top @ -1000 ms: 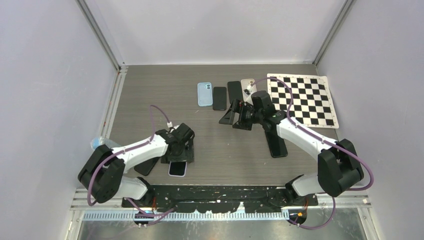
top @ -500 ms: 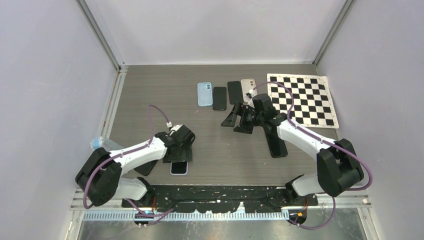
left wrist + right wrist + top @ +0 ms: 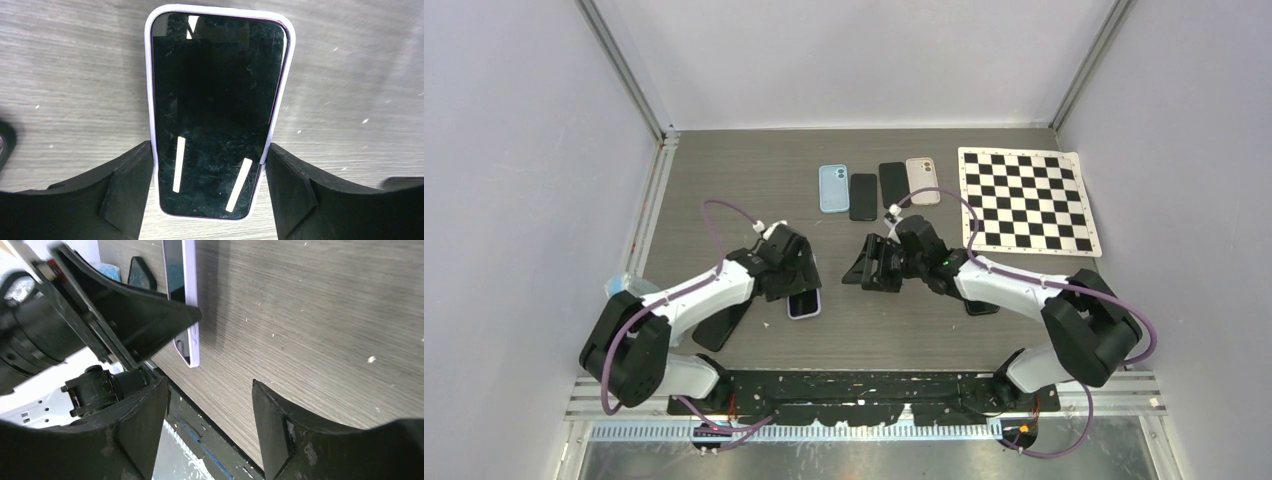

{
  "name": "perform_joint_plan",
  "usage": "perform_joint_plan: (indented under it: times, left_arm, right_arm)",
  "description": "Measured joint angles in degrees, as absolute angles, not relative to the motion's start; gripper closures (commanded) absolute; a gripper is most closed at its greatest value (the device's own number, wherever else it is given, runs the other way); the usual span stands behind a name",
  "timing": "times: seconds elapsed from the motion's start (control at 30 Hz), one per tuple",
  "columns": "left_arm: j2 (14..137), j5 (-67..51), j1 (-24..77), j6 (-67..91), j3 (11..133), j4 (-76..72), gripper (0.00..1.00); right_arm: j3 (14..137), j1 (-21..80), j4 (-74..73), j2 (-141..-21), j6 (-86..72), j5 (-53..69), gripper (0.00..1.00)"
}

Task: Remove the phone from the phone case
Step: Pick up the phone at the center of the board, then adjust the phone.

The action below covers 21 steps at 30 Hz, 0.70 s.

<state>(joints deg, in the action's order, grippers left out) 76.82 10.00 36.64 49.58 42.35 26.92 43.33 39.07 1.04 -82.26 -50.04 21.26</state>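
A grey table (image 3: 724, 170) is seen, with a chessboard mat (image 3: 1029, 200) at its 2 o'clock and a row of phones (image 3: 879, 185) at 12. Near 7 o'clock of centre, the left gripper (image 3: 794, 280) is clamped on the sides of the phone (image 3: 217, 100), which is seated in its pale phone case (image 3: 220, 8). At the phone's 3 o'clock, the right gripper (image 3: 859, 266) is held empty with its fingers apart.

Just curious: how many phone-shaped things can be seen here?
7: four in the far row, one phone in the left hand, one by the left arm, one half hidden under the right arm.
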Motion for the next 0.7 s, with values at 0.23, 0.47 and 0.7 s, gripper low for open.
perform_joint_plan:
  times: [0.23, 0.47, 0.7]
  left_arm:
    - [77.14, 0.78, 29.82, 54.22, 42.83, 22.5, 0.35]
    - [77.12, -4.21, 27.7, 58.33, 42.83, 18.61, 0.36]
    - [77.43, -7.64, 27.46, 59.42, 42.83, 15.29, 0.36]
  right_arm:
    - [42.57, 42.65, 5.19, -84.4, -52.6, 16.49, 0.38]
    - [43.4, 45.65, 8.56, -86.59, -52.93, 12.91, 0.4]
    - [51.16, 47.97, 8.14, -94.19, -52.8, 11.07, 0.54]
